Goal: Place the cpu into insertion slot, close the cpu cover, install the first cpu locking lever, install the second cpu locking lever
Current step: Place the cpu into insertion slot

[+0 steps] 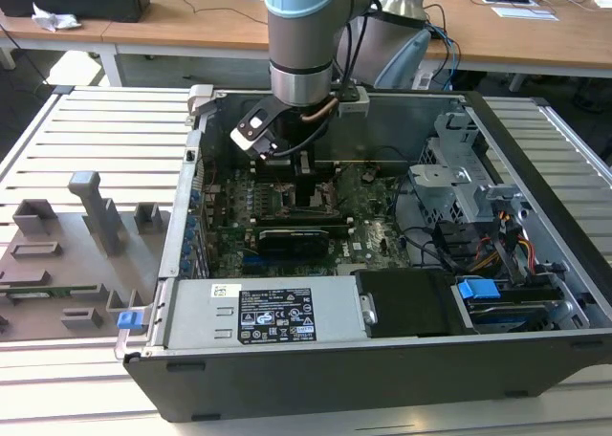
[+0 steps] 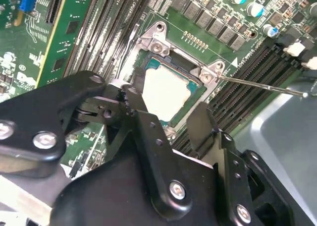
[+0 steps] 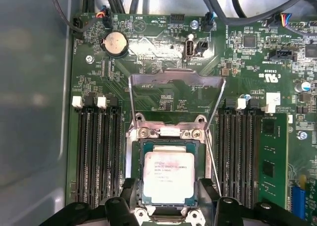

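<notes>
Arm (image 1: 301, 34) pointed straight down into case (image 1: 382, 383); jaws spread open either side of cpu (image 3: 167, 175), nothing gripped.

An open computer case (image 1: 535, 359) lies on a slatted metal table (image 1: 96, 120). Along the case's edge nearest the exterior camera sits a labelled silver power supply (image 1: 258, 316), with a black box (image 1: 406, 302) beside it. A grey tray (image 1: 57, 269) of plastic blocks rests at the table's edge on the exterior view's left. A wooden desk (image 1: 191, 25) behind carries what may be crumpled paper (image 1: 53, 17). A coin battery (image 3: 115, 42) sits near a corner of the green board (image 3: 89, 77), close to long black memory slots (image 3: 99, 151).
</notes>
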Robot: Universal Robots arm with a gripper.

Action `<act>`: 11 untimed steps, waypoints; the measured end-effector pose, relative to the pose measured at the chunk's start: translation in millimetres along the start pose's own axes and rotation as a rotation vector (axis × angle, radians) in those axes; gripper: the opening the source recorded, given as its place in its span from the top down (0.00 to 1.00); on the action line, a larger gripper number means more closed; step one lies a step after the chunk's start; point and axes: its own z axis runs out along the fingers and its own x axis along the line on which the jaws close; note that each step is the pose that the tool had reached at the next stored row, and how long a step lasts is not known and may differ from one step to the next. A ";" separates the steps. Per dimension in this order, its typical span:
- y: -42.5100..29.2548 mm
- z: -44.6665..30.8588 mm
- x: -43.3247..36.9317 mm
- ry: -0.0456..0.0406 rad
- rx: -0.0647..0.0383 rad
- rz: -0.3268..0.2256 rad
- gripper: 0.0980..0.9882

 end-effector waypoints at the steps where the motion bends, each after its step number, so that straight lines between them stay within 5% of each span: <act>1: 0.2 -2.0 0.0 -0.0001 0.000 0.000 0.51; 5: 2.5 -3.0 -7.0 0.0007 0.003 0.000 0.99; 6: 3.6 -17.8 -7.1 0.0010 0.003 0.000 0.99; 11: 5.0 -40.0 -7.3 0.0009 0.003 0.000 0.99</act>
